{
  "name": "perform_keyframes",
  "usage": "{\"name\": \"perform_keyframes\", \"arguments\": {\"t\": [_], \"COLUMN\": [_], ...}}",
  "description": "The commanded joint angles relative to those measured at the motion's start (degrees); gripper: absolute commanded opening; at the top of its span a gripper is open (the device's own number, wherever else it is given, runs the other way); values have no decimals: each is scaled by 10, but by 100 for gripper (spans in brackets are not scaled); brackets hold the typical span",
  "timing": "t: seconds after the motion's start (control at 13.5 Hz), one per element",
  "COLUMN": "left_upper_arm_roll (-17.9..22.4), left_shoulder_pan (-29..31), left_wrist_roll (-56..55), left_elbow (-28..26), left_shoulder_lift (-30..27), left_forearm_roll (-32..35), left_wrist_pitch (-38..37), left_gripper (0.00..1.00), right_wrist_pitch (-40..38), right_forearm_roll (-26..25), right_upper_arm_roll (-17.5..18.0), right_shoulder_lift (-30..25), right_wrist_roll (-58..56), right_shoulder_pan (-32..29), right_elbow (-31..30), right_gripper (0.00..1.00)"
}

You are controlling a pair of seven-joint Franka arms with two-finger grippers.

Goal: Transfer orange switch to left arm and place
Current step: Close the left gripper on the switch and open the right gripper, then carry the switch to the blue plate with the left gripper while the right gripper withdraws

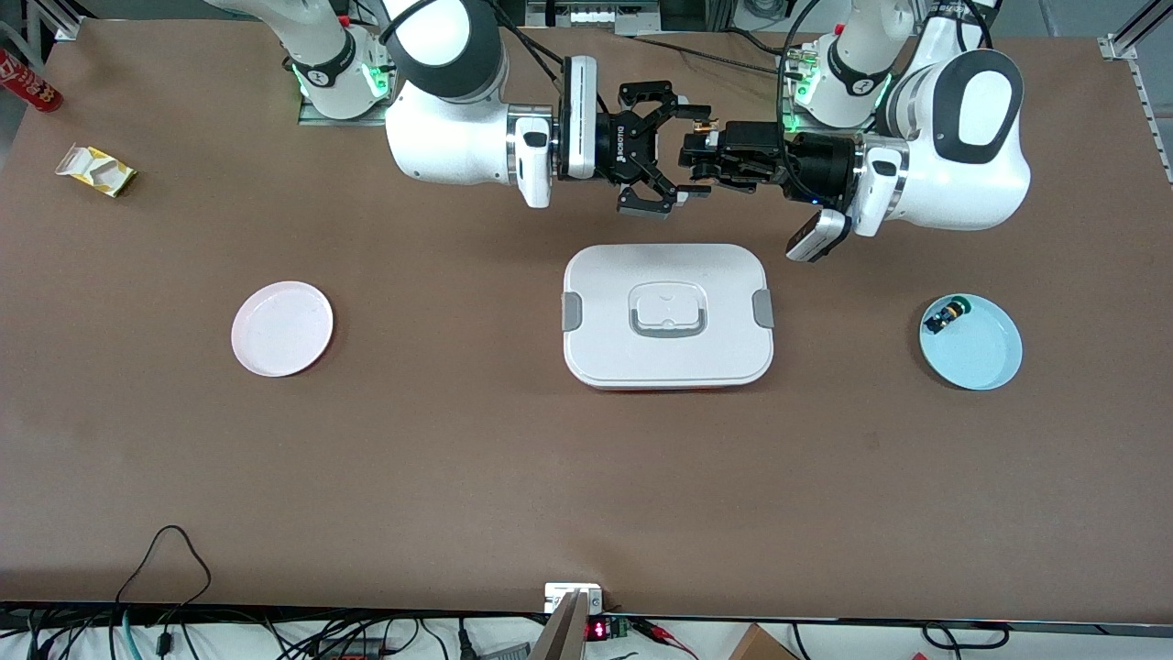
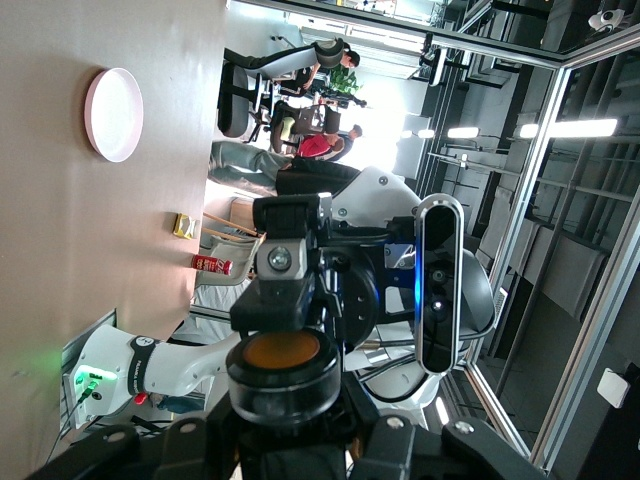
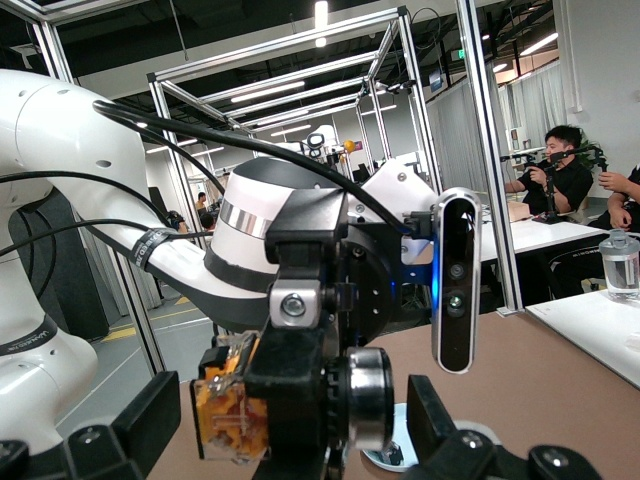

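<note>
The orange switch is held in the air by my left gripper, which is shut on it. In the left wrist view its orange cap faces outward above the left gripper. My right gripper is open, with one finger on each side of the switch and a gap showing on both sides. The right wrist view shows the switch's orange body and metal ring between the right gripper's spread fingers. Both grippers meet over the bare table between the white box and the robot bases.
A blue plate at the left arm's end holds a black switch with a yellow-green cap. A pink plate lies toward the right arm's end. A yellow carton and a red can lie at that table end.
</note>
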Motion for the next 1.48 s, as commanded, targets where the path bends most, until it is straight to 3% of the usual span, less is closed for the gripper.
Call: {"name": "perform_keyframes", "arguments": {"t": [0.0,0.22,0.67,0.89,1.04,1.41], "left_upper_arm_roll": [0,0,2,3,2,1], "left_shoulder_pan": [7,7,28,59,74,73], "left_wrist_roll": [-3,0,8,13,13,34], "left_elbow": [-1,4,77,136,188,255], "left_shoulder_lift": [-5,-4,51,93,120,151], "left_forearm_roll": [5,39,227,319,418,639], "left_wrist_pitch": [-7,-6,-5,-31,-49,-79], "left_gripper": [18,18,18,18,17,17], "right_wrist_pitch": [-10,-53,-181,-273,-324,-349], "right_forearm_roll": [13,4,-69,-93,-104,-149], "right_upper_arm_roll": [2,2,-3,-3,-16,-41], "right_shoulder_lift": [-8,-11,-9,-6,-9,-20], "right_wrist_roll": [-18,-17,-1,146,229,379], "right_shoulder_pan": [-18,-46,-129,-166,-182,-188], "right_elbow": [-8,-18,-51,-49,-50,-41], "right_gripper": [100,100,100,100,100,100]}}
